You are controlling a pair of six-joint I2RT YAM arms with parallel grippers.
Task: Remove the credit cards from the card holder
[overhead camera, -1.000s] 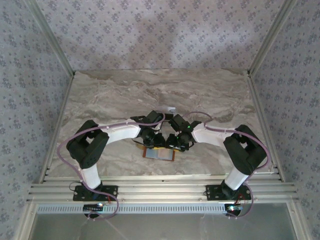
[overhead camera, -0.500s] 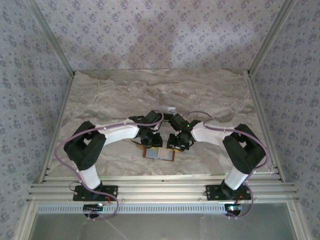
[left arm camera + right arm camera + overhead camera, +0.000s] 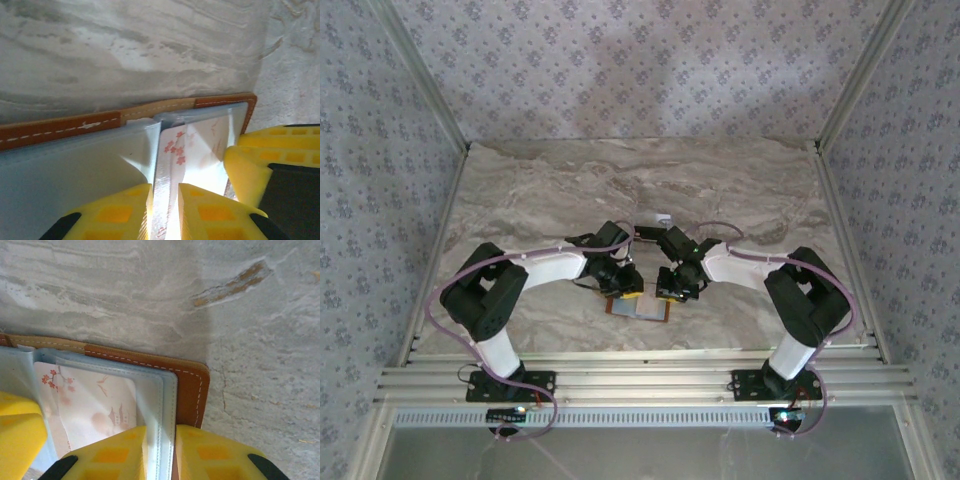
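Pinching at the open card holder (image 3: 645, 310) with both claws narrow, by the middle of the table's (image 3: 570, 190) near edge.
Holder lies flat, lining up, long axis along that edge. Left gripper (image 3: 165, 192) is part open over the pale credit card (image 3: 195, 145) in the right-hand pocket. Right gripper (image 3: 160, 432) is part open over the holder's right edge, at the clear pocket rim.

open brown card holder (image 3: 190, 385), blossom-printed card (image 3: 95, 405) inside
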